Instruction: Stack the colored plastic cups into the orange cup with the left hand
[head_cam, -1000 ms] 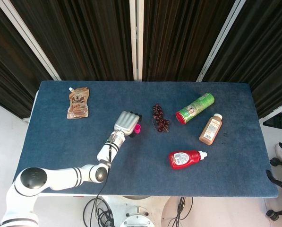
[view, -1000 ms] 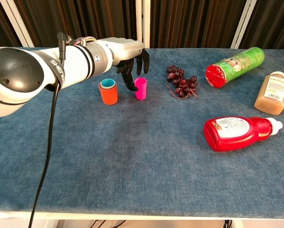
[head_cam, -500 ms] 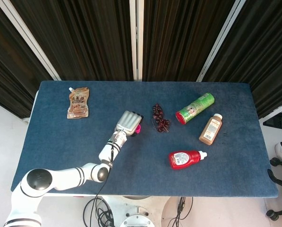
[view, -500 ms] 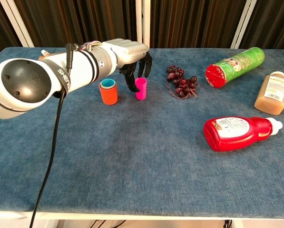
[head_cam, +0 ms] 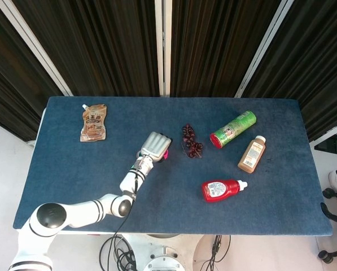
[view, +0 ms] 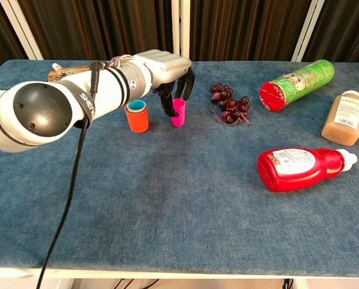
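Note:
The orange cup (view: 136,119) stands on the blue table (view: 167,198) with a teal cup (view: 136,106) nested inside it. Just to its right a pink cup (view: 178,112) stands upright on the cloth. My left hand (view: 167,72) hovers over the pink cup, thumb down at its left side and the other fingers (view: 188,89) hanging behind its rim; I cannot see firm contact. In the head view the left hand (head_cam: 154,145) covers the orange cup, and only a sliver of the pink cup (head_cam: 166,153) shows. My right hand shows at the right edge of the head view.
A bunch of dark grapes (view: 229,103) lies just right of the pink cup. Further right lie a green can (view: 296,77), a brown bottle (view: 344,118) and a red ketchup bottle (view: 299,169). A snack pouch (head_cam: 93,122) lies at the far left.
My left hand has barely moved, and its fingers still bracket the pink cup. The cups have not moved.

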Tool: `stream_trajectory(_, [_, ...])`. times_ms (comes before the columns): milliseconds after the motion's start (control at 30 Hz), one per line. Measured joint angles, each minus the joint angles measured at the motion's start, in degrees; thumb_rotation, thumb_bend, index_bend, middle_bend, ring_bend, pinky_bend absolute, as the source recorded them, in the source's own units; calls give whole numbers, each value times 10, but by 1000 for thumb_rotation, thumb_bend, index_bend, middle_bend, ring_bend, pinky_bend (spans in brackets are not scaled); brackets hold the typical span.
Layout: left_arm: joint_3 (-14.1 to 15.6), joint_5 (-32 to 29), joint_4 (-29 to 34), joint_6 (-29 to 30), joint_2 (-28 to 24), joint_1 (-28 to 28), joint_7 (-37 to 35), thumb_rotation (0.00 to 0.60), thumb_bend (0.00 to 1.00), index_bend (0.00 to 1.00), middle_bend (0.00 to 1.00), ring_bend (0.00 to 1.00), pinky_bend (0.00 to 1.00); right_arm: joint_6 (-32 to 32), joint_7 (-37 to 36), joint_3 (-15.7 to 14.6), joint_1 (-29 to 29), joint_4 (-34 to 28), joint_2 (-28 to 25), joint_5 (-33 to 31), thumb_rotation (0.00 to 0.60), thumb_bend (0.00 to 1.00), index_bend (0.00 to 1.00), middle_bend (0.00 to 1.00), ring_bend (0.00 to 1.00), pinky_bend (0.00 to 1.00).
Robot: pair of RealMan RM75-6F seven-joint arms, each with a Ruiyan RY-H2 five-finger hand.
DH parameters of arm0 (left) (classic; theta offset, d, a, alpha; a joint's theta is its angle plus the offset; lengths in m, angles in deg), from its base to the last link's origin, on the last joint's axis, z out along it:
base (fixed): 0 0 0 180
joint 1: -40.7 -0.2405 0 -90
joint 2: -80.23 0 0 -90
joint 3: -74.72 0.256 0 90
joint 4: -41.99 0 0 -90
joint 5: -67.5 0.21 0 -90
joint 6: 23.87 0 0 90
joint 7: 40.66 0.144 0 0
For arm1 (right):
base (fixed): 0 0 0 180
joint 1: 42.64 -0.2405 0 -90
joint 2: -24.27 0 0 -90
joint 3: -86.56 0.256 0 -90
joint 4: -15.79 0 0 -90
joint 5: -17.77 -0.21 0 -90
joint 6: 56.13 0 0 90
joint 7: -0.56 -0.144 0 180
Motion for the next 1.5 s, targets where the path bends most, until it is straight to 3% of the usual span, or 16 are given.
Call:
stream_trajectory(500, [-9,9,-13,-4,9,-4,-4,600,222,527,513,420,581,1,-5,1,1,4,0,0,600,232,0,0,0,0])
stream_trajectory(867, [-17,15,25,8,-11,-10,-3,600,225,529,517,421,581,-2,-2,2,2,2,-1,0,600,232,0,0,0,0])
stream_trajectory(1067, [-27,11,89,33,-49,-17,10,600,225,532,520,424,580,-4,5,3,1,-3,-1,2,600,232,0,0,0,0])
stream_trajectory(1233, [-30,-21,180,59,-107,-29,43,600,225,532,520,424,578,-4,14,2,-1,-6,1,5,600,233,0,0,0,0])
stream_trajectory(1500, [-3,-81,309,97,-215,-58,94,600,235,533,521,425,580,-6,34,-1,-3,-18,6,11,600,233,0,0,0,0])
